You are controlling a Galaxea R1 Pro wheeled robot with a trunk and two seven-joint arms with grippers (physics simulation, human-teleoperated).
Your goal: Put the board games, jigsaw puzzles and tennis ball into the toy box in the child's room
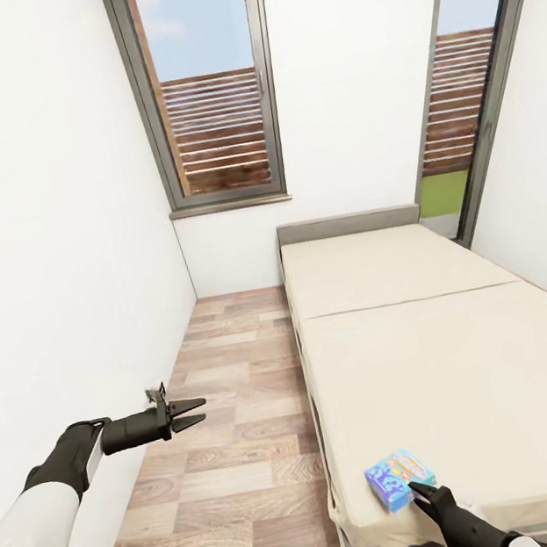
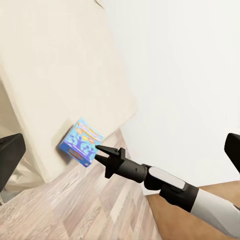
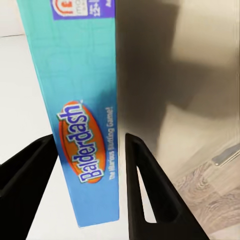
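Note:
A small blue board game (image 1: 392,476) sits tilted at the near left corner of the bed (image 1: 437,344). My right gripper (image 1: 416,490) is shut on its near edge. In the right wrist view the teal "Balderdash" side of the board game (image 3: 85,100) fills the space between both fingers (image 3: 145,190). The left wrist view shows that board game (image 2: 80,142) at the corner of the bed (image 2: 60,65), with my right gripper (image 2: 97,153) on it. Left of the bed, my left gripper (image 1: 197,412) hangs open over the floor, holding nothing.
A strip of wood-plank floor (image 1: 230,387) runs between the white wall (image 1: 57,256) on the left and the bed. Tall dark-framed windows (image 1: 207,89) stand behind the grey headboard (image 1: 347,225). The beige mattress beyond the box is bare.

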